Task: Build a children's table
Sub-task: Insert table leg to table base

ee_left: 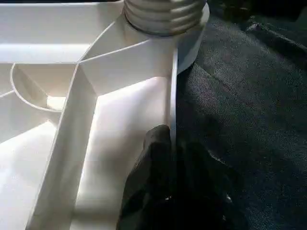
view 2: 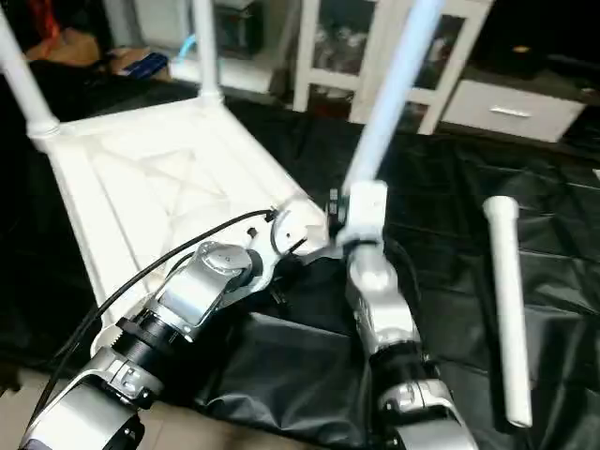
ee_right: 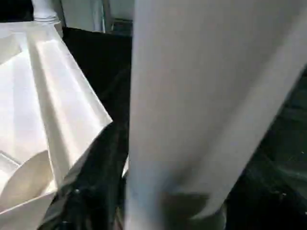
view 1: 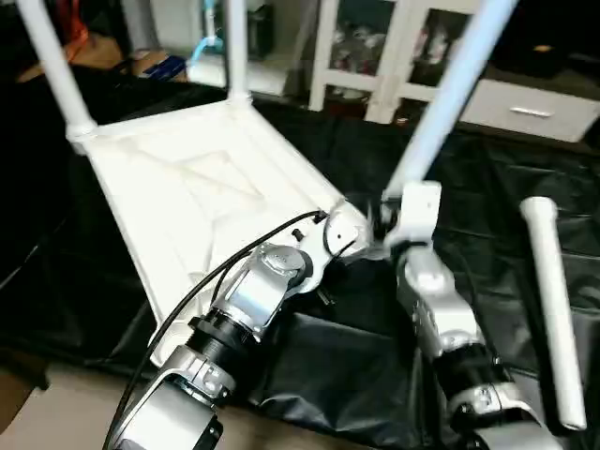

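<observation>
Black sheeting (view 1: 469,169) covers the worktop before us, a white cabinet (view 1: 375,56) behind. On it our upturned children's table (view 1: 187,178) lies, two legs (view 1: 56,66) standing in its far sockets. Our left gripper (ee_left: 165,143) has its jaws clamped on the table's near rim. Our right gripper (view 1: 389,234) is at a third, tilted leg (view 1: 450,94); jaw state unclear. A fourth leg (view 1: 553,300) lies loose at right.
</observation>
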You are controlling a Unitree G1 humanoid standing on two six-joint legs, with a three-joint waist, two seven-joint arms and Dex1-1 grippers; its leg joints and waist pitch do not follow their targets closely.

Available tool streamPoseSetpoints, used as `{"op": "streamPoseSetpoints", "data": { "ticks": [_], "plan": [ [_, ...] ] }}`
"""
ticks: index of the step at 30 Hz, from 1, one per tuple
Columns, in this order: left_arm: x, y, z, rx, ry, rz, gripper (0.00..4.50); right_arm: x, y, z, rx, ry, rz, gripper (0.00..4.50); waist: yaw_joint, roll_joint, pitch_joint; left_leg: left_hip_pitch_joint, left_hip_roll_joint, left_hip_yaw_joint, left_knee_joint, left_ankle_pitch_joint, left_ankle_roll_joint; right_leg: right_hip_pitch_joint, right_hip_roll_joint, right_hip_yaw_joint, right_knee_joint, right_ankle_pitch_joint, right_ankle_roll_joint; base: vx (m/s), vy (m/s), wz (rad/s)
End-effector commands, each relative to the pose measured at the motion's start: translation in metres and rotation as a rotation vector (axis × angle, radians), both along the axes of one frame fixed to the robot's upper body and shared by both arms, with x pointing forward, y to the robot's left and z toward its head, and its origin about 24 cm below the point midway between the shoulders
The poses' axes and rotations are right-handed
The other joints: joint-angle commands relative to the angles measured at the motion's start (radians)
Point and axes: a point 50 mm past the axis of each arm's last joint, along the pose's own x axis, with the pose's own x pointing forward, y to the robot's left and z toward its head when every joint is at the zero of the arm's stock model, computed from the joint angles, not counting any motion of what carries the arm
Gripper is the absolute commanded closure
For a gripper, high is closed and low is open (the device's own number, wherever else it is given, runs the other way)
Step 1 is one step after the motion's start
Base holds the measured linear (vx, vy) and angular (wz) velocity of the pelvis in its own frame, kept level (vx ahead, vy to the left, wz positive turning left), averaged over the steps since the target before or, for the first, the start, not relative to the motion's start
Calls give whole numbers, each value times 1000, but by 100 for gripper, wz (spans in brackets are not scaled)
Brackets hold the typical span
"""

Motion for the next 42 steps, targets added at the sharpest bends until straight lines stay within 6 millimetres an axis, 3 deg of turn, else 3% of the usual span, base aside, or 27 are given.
{"op": "streamPoseSetpoints", "data": {
  "ticks": [1, 2, 3, 6, 8, 10, 17, 20, 21, 24, 25, 26, 27, 29, 30, 31, 32, 34, 41, 42],
  "plan": [
    [9, 14, 12, 20, -67, 60, 450, -7, -25, -19, -42, 88, -60, 144, 16, 3, -65, 19, 60, -29, -51, 138, 195, 59, -62, 38, -15, 318, -340, 0, 0, 0],
    [9, 14, 12, 21, -66, 60, 450, -7, -24, -18, -43, 81, -47, 130, 19, 1, -65, 17, 58, -27, -46, 172, 222, 58, -62, 38, -11, 352, -347, 0, 0, 0],
    [9, 14, 12, 21, -66, 59, 450, -7, -23, -16, -41, 75, -33, 117, 22, 0, -61, 16, 59, -25, -47, 154, 235, 54, -65, 38, -14, 322, -351, 0, 0, 0],
    [9, 15, 12, 22, -66, 59, 450, -7, -21, -14, -43, 61, -7, 104, 32, 2, -57, 20, 66, -23, -49, 73, 213, 50, -63, 37, -21, 186, -346, 0, 0, 0],
    [10, 16, 13, 23, -66, 57, 450, -7, -21, -13, -47, 56, 8, 84, 34, 2, -56, 19, 66, -24, -51, 52, 193, 50, -61, 37, -22, 148, -341, 0, 0, 0],
    [10, 17, 13, 24, -67, 56, 450, -9, -20, -9, -45, 40, 39, 69, 38, 2, -56, 19, 65, -25, -50, 57, 180, 50, -58, 37, -21, 156, -332, 0, 0, 0],
    [11, 20, 11, 30, -69, 34, 450, -26, -24, 2, 6, -14, 142, 8, 46, 0, -55, 18, 64, -25, -49, 62, 192, 53, -60, 39, -20, 182, -330, 0, 0, 0],
    [11, 23, 9, 37, -63, -5, 450, -42, -31, 10, 41, -41, 205, 8, 55, 1, -54, 19, 66, -27, -50, 55, 193, 54, -61, 40, -21, 169, -320, 0, 0, 0],
    [9, 26, 6, 45, -54, -50, 450, -52, -40, 16, 42, -65, 242, 8, 58, 6, -54, 20, 67, -28, -50, 52, 192, 52, -60, 39, -20, 165, -318, 0, 0, 0],
    [6, 31, 1, 44, -42, -144, 450, -70, -53, 26, 65, -91, 346, 8, 69, 1, -52, 19, 66, -27, -52, 37, 192, 53, -61, 41, -22, 156, -310, 0, 0, 0],
    [4, 34, 0, 34, -40, -199, 450, -79, -59, 29, 55, -81, 414, 8, 73, 14, -49, 21, 68, -28, -53, 12, 186, 52, -59, 40, -26, 135, -306, 0, 0, 0],
    [3, 34, -1, 34, -39, -212, 450, -81, -61, 30, 51, -78, 431, 8, 77, 8, -48, 22, 69, -27, -54, -18, 177, 54, -59, 40, -28, 107, -305, 0, 0, 0],
    [1, 35, -1, 28, -44, -258, 450, -84, -65, 31, 33, -65, 476, 8, 78, 18, -47, 21, 69, -28, -55, -25, 168, 52, -61, 41, -27, 98, -309, 0, 0, 0],
    [-5, 36, -1, 6, -41, -356, 450, -91, -72, 31, -7, -30, 567, 8, 84, 14, -45, 23, 69, -26, -55, -65, 151, 51, -60, 41, -33, 55, -306, 0, 0, 0],
    [-15, 37, 0, -20, -23, -476, 450, -97, -78, 29, -24, 20, 659, 8, 86, 24, -44, 23, 67, -26, -57, -82, 143, 52, -60, 42, -34, 47, -308, 0, 0, 0],
    [-19, 39, -1, -16, -2, -520, 450, -101, -80, 29, -31, 50, 719, 8, 87, 22, -43, 20, 69, -28, -58, -87, 141, 54, -60, 41, -34, 44, -307, 0, 0, 0],
    [-21, 39, -1, -14, 3, -532, 450, -103, -80, 29, -34, 59, 735, 8, 91, 23, -44, 24, 70, -27, -58, -91, 138, 51, -60, 41, -32, 43, -308, 0, 0, 0],
    [-29, 42, -3, 1, 34, -606, 450, -110, -84, 27, -68, 124, 838, 8, 104, 31, -44, 29, 72, -26, -58, -86, 133, 48, -61, 40, -31, 44, -309, 0, 0, 0],
    [-39, 39, -3, -21, 51, -716, 450, -114, -86, 33, -76, 199, 1021, 8, 128, 26, -41, 32, 72, -20, -59, -111, 104, 42, -64, 40, -33, -14, -290, 0, 0, 0],
    [-39, 39, -3, -15, 50, -727, 450, -115, -85, 34, -75, 213, 1058, 8, 128, 20, -41, 31, 72, -20, -60, -118, 99, 43, -65, 41, -34, -25, -285, 0, 0, 0]
  ]
}}
